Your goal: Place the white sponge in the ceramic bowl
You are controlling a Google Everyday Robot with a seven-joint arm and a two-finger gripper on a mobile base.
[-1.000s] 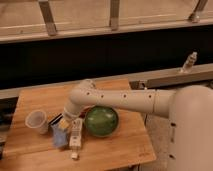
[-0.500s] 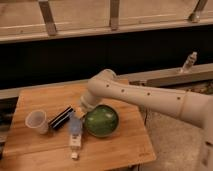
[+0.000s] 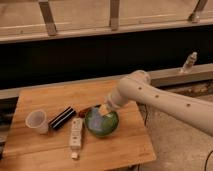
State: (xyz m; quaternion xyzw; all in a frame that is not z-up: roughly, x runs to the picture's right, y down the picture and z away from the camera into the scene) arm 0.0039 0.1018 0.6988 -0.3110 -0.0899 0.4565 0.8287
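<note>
Count: one ceramic bowl (image 3: 102, 123), one white sponge (image 3: 104, 109), one translucent cup (image 3: 37, 121), one long white bar (image 3: 76, 133), one black block (image 3: 62, 118) and one small white cube (image 3: 74, 156) are being carried by the bench (image 3: 40, 100); one reddish-dark item (image 3: 85, 110) is being glimpsed beside the bowl's far-left rim, too dim to be named.

Arm: one white arm (image 3: 165, 102) is being extended in from the right edge, bent downward at its rounded elbow, with the forearm being angled down and leftward.

Hand: the hand (image 3: 106, 108) is being held just above the far rim of the bowl; how wide it is parted cannot be told, and whether the pale pad at its tip is being gripped cannot be told either.

Sponge: a pale squarish pad is being seen right at the hand's tip, over the bowl's far inner edge.

Bowl: it is being seen directly beneath the hand, upright, green and glossy.

Bar: it is lying below-left of the hand, just beside the bowl's left side.

Black block: it is lying left of the hand, between cup and bowl.

Cup: it is standing well to the hand's left, upright.

Cube: it is lying below the bar's near end, well below-left of the hand.
</note>
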